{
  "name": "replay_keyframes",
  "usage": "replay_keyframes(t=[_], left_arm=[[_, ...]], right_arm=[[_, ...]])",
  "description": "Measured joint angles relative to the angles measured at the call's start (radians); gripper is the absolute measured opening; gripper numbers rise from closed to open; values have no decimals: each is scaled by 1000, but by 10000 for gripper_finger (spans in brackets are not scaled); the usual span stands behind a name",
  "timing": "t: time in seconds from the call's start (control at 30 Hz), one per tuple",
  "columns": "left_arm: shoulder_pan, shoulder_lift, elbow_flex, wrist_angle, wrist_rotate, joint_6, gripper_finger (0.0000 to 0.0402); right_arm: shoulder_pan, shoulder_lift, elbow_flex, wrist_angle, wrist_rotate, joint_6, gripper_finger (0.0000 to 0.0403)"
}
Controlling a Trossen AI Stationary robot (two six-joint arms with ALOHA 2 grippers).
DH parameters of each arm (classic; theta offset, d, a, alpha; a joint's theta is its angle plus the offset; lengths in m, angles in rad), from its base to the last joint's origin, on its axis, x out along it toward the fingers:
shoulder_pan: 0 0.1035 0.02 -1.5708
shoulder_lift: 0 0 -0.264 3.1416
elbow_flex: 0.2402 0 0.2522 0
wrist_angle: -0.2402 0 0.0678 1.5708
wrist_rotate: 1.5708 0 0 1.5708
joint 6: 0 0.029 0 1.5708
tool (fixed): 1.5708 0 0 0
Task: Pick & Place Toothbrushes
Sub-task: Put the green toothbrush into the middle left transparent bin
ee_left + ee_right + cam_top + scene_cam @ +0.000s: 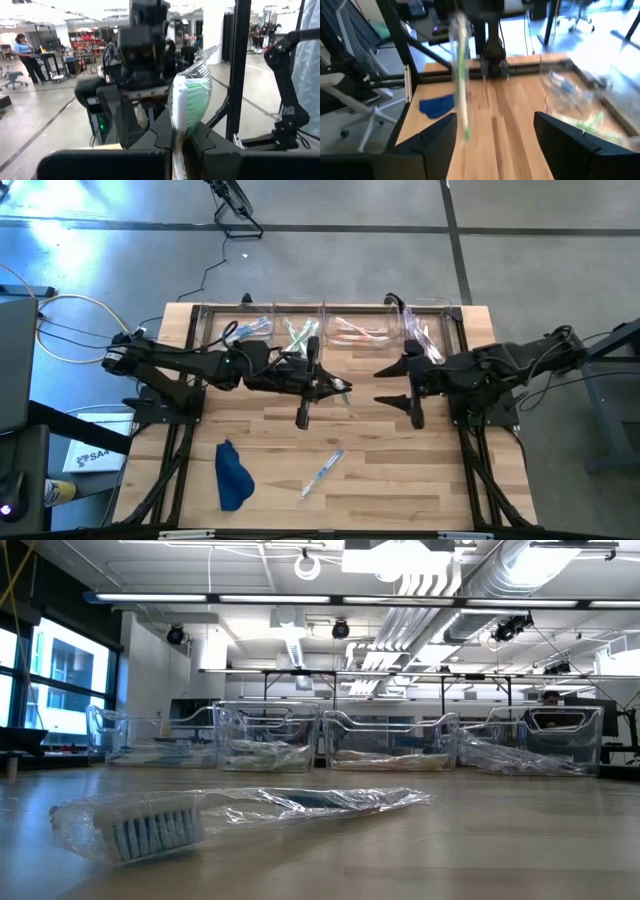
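Wooden planks make up the surface (400, 470) in the high view, with a row of clear bins (330, 325) along its far edge holding wrapped toothbrushes (297, 332). At the centre, the left hand (335, 388) is clamped on a green toothbrush (343, 388). Just to its right, the right hand (397, 385) stands wide with nothing in it. One loose toothbrush (322, 473) lies on the near part of the surface, and a dark blue cloth (232, 476) lies to its left.

Low down at surface level, that loose toothbrush (240, 815) in its crinkled wrapper lies close to the camera, bristles at the left. The bins (385, 745) stand far behind it.

From the left wrist, the green toothbrush (189, 107) stands upright, pinched between the dark fingers (150, 137).

From the right wrist, its own fingers (435, 135) are spread far apart. The green toothbrush (461, 75) shows blurred ahead, the cloth (437, 106) beyond.
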Motion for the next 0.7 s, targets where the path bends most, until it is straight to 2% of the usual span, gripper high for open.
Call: replay_keyframes(t=[0.17, 0.33, 0.7], left_arm=[[25, -3, 0, -23, -4, -5, 8], [74, -6, 0, -40, 18, -9, 8], [170, -5, 0, -81, 63, -26, 8]], right_arm=[[0, -33, 0, -96, -51, 67, 242], [0, -35, 0, -157, -88, 100, 208], [0, -33, 0, -209, -114, 151, 80]])
